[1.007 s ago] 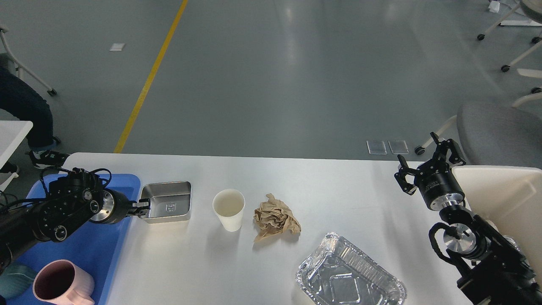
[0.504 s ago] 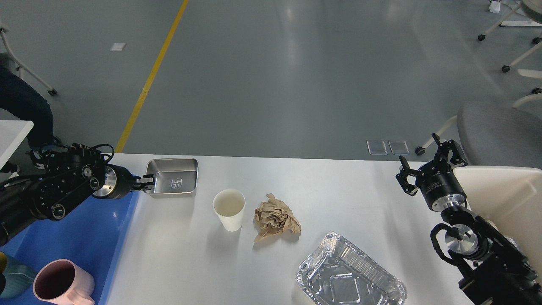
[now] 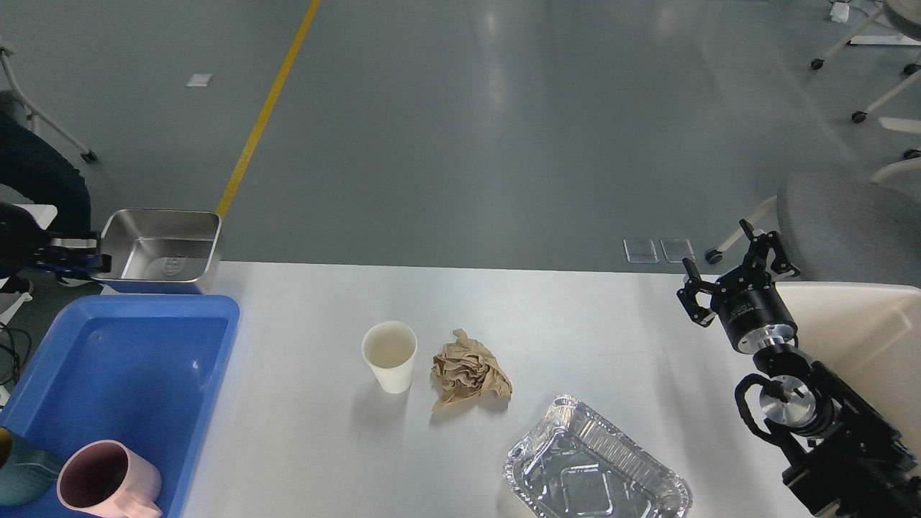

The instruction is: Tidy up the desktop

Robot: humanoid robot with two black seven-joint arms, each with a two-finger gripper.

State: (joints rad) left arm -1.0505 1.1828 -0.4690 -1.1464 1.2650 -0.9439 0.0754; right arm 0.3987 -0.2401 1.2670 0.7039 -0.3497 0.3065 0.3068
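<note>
Large white rectangular desktop with a smooth matte surface fills the lower half of the head view, grey floor beyond its far edge.

Blue plastic tray sits at the desktop's left end; a pink mug and a teal vessel (only partly in frame) stand in its near corner.

Beige bin at the right end, just behind the right arm.

Crinkled aluminium foil tray, rectangular, lies on the desktop near the front edge, right of centre.

Stainless steel rectangular pan, held in the air above the far left corner of the desktop, beyond the blue tray's far rim. Its open side is tilted toward the camera.

Crumpled brown paper ball lies mid-desktop, just beside a white paper cup, upright and apart from it.

Left gripper: fingers pinched on the steel pan's left rim; most of the arm is off the left edge.

Right gripper: fingers spread apart, holding nothing, hovering over the desktop's far right edge next to the beige bin.
</note>
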